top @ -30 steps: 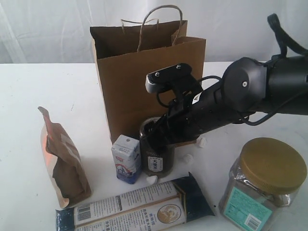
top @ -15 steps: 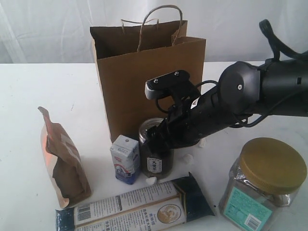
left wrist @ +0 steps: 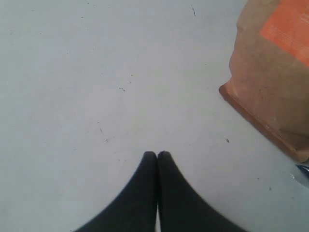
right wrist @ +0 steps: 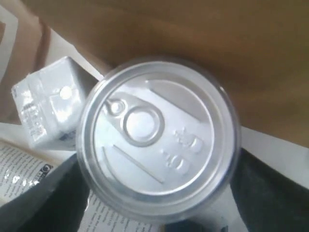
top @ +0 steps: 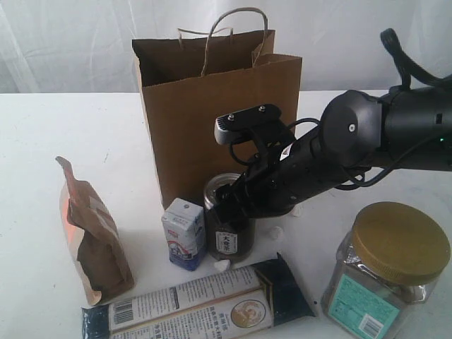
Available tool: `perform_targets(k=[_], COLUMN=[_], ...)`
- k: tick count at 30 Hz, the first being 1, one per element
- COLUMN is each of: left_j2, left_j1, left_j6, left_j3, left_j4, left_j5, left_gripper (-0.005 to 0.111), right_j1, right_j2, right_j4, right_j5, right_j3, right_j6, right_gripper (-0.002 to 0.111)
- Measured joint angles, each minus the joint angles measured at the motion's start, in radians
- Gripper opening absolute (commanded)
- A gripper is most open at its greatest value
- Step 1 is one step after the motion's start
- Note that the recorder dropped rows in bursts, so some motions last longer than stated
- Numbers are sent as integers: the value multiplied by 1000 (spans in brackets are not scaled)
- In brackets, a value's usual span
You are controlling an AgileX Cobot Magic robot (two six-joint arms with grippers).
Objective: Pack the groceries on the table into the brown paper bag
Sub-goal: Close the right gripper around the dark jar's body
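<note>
Five packages we count on the desk (top: 56,131), set around one brown paper bag (top: 191,120):
- one brown pouch (top: 95,236), standing at the left
- one small carton (top: 185,234), upright
- one dark jar (top: 227,241), upright, pull-tab top
- one long packet (top: 191,304), lying flat nearest the camera
- one big jar (top: 385,272) with a gold lid, at the right

The bag stands upright and open, its two cord handles raised, just behind the carton and the dark jar. The carton is just beside the dark jar, on its left in the exterior view. We count three small white scraps (top: 223,265) lying near the dark jar.

Two grippers. The right gripper (top: 227,206) reaches in from the right, jaws clamped on the dark jar, with a finger (right wrist: 43,203) against each side just under the rim. The jar stands on the desk. The left gripper (left wrist: 157,155) hangs over bare desk, jaws pressed together and holding nothing. The pouch is near it but apart.

The desk is plain white with faint specks. A white curtain (top: 70,42) closes off the back of the room.
</note>
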Motion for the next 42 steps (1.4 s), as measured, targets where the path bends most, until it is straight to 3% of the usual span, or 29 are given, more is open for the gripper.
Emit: perform_targets(k=[11,19,27,30,35,37,42], left_j2=[0,0,0,0,0,0,0], left_j1=[0,0,0,0,0,0,0], left_j6=[0,0,0,0,0,0,0], left_j3=[0,0,0,0,0,0,0], left_j4=[0,0,0,0,0,0,0], left_j5=[0,0,0,0,0,0,0], left_gripper=[0,0,0,0,0,0,0], right_j1=[0,0,0,0,0,0,0], right_j2=[-39,-106,-106,-106,-106,-106,-106], right_j4=[-6,-4,-4,-2,-2,-2,-2], right_j5=[75,88,88,91,122,114,15], right_j3=[2,4,4,4,4,4,4], right_j6=[8,8,8,-25,-97,-108,-119], right_gripper=[28,19,21,39,88,96,97])
